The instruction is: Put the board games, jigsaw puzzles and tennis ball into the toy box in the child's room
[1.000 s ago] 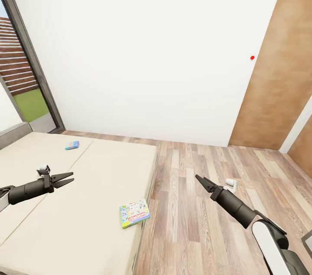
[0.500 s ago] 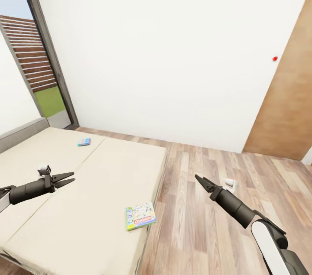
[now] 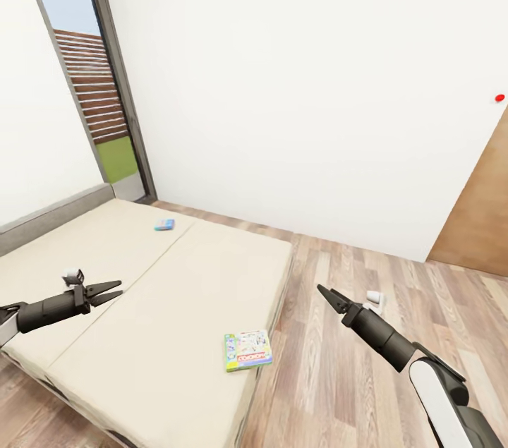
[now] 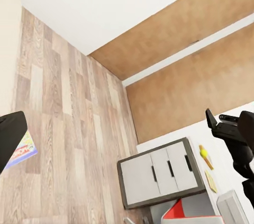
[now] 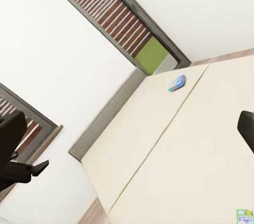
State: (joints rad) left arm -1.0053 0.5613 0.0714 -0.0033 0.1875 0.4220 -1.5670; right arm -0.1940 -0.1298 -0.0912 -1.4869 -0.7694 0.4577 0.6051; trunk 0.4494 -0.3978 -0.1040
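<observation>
A: What lies on the bed [image 3: 141,307]?

B: Two board games. The green-edged game box [image 3: 248,350] with the busy white cover lies flat near the bed's foot-end edge, close to the wood-plank floor [image 3: 353,377]. The small blue game box [image 3: 164,224] lies well apart from it, far up the beige mattress, near the seam between its two halves and toward the white wall.

A: And the arms?

B: Both reach forward, carrying nothing. The left gripper [image 3: 106,291] hangs above the mattress with its jaws wide open, a broad gap showing between the tips. The right gripper [image 3: 326,295] is out over the floor beside the bed; its jaws are open, the fingertips apart in the right wrist view.

A: Does either one touch a box?

B: No. The green-edged box lies between the two grippers, lower in the head view, apart from both.

A: What else stands in the room?

B: A grey headboard [image 3: 56,212] runs along the bed's far side, and a tall grey-framed window [image 3: 106,95] stands in the corner beyond it. A small red button [image 3: 499,98] sits on the white wall beside a brown wood panel [image 3: 480,222]. The left wrist view catches a corner of the green-edged box and a grey cabinet [image 4: 159,173] with white fronts across the floor.
</observation>
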